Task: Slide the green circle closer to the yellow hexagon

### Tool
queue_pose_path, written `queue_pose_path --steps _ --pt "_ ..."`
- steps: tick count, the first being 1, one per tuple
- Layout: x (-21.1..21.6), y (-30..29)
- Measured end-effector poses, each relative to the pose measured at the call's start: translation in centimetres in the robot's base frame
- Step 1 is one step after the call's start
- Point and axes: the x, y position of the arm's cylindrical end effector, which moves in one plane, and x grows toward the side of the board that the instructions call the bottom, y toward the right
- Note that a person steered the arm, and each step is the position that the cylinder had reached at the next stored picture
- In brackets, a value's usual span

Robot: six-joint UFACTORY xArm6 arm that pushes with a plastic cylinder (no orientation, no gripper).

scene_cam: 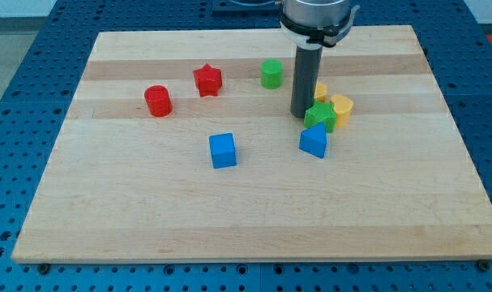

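Inspecting the board (83, 211) from the remote station, I am finding my tip (301, 114) resting right of centre in the upper half, at the foot of the dark rod; there are no fingers on this rig to open or close, so I am reporting only a bare rod gripping nothing. The green circle (271, 74) is standing apart from the tip, at about eleven o'clock from it, near the view's top. The yellow heart (341, 109) is sitting at about three o'clock from the tip, with a green star (320, 117) pressed against its left side and just beside the tip; a second yellow block (319, 90), the hexagon, is showing partly behind the rod. The deciding relation: the hexagon is lying at roughly four o'clock from the circle, and the tip is sitting between the two, on the wrong side for a push; in my judgement it is needing to come round to the circle's ten o'clock side first. The blue blocks (223, 150) (314, 140), the red circle (158, 100) and the red star (207, 79) are lying off that line.
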Motion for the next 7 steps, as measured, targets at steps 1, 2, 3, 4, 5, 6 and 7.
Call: queue_pose_path --steps 1,2,3,4,5,6,7 --pt "-1.4 -0.8" --pt "-4.3 -2.3" --pt "-5.7 -4.4" --pt "-5.5 -7.5" --pt "-5.9 -9.8" --pt "-8.4 -8.7" --pt "-10.3 -7.1"
